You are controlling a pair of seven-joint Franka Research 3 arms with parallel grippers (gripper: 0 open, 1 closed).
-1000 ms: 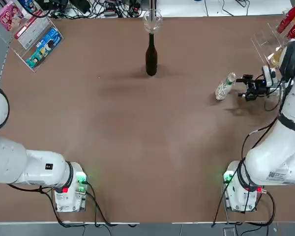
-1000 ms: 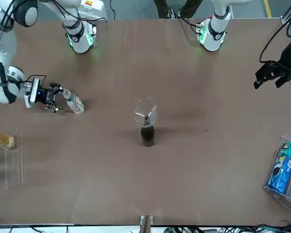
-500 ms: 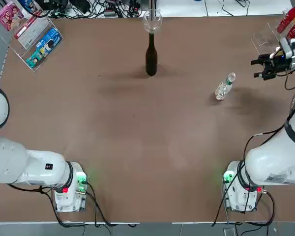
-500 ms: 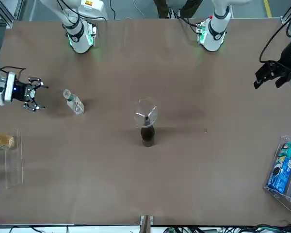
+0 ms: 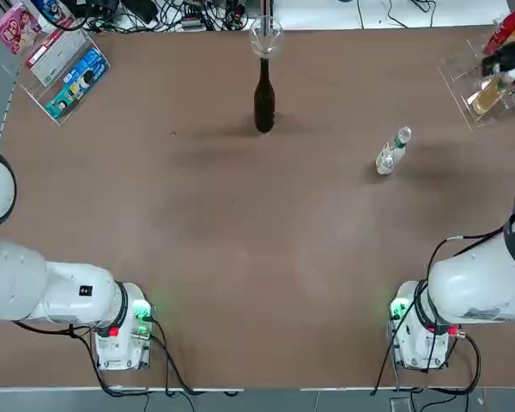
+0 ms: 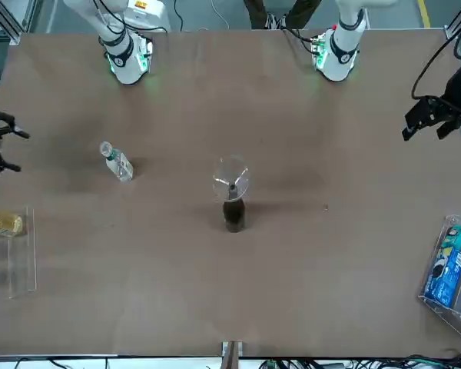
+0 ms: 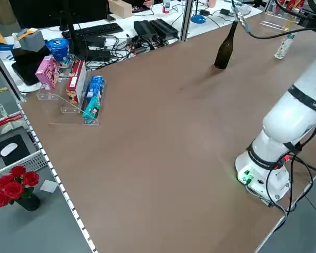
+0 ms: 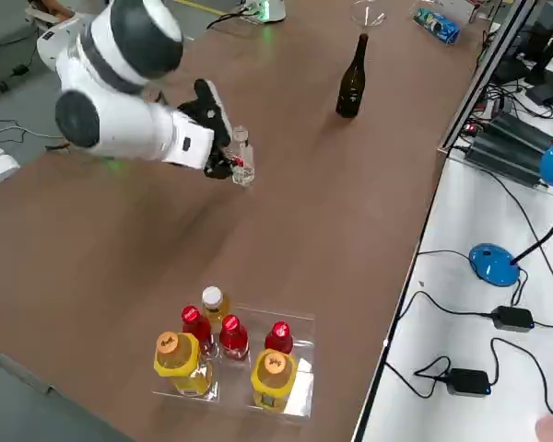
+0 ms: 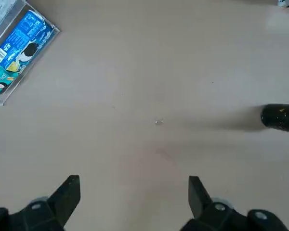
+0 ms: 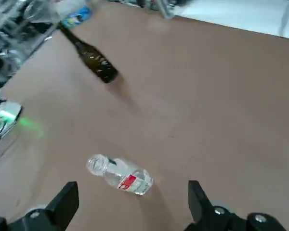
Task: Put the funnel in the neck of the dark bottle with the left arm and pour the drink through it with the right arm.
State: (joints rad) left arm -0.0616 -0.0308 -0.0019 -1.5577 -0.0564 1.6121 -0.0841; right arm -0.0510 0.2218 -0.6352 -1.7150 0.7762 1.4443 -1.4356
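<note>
Right gripper (image 6: 1, 141) spread, apart from the drink (image 6: 117, 161) in front view, seemingly touching in right side view

Open table surrounds the dark bottle (image 5: 264, 103); the small bottle (image 5: 390, 156) lies well clear to its right.

Top cam: overhead, straight down, arm bases at bottom. Front cam: across brown table (image 5: 240, 223), faces robot. Side cams: raised, diagonal. Wrist cams: closer, from arms. Top/front share tabletop.

Brown tabletop (image 5: 240, 215); grey floor (image 7: 31, 226), seemingly plain, beside white desk (image 8: 498, 322).
</note>
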